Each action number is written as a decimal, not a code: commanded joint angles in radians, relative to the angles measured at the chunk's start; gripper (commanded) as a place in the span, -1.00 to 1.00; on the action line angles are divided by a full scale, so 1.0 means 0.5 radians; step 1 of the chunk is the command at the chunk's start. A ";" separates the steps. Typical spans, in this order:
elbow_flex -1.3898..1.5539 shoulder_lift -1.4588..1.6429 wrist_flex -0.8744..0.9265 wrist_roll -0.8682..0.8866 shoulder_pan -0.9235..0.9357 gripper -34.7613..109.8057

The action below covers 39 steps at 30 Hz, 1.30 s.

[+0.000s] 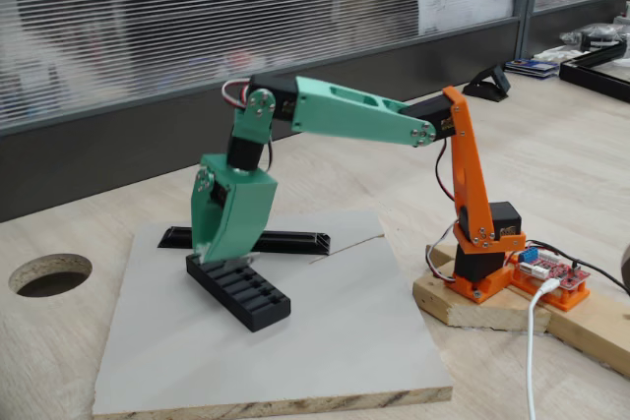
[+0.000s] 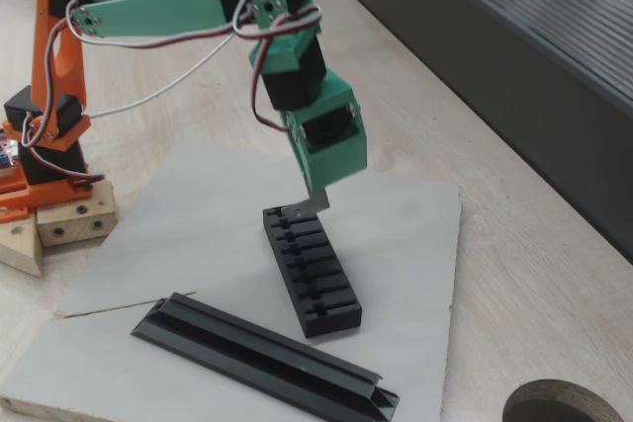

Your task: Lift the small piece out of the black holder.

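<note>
A: Item, small piece (image 2: 309, 207)?
B: Clamped at the pincer (image 2: 315, 200) tip, just above the black holder's (image 2: 312, 269) end slot, toward the grey board's (image 2: 415, 244) far edge.
A: Removal axis?
B: Straight up.
</note>
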 commanded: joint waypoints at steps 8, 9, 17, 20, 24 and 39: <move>-0.025 0.681 0.009 0.009 -0.018 -0.46; -0.025 0.739 0.000 0.009 -0.018 -0.46; -0.025 1.230 0.012 0.006 -0.018 -0.46; -0.006 1.402 0.012 0.006 -0.018 -0.46; 0.003 1.497 0.015 0.006 -0.015 -0.46; 0.249 1.522 0.239 0.006 -0.015 -0.46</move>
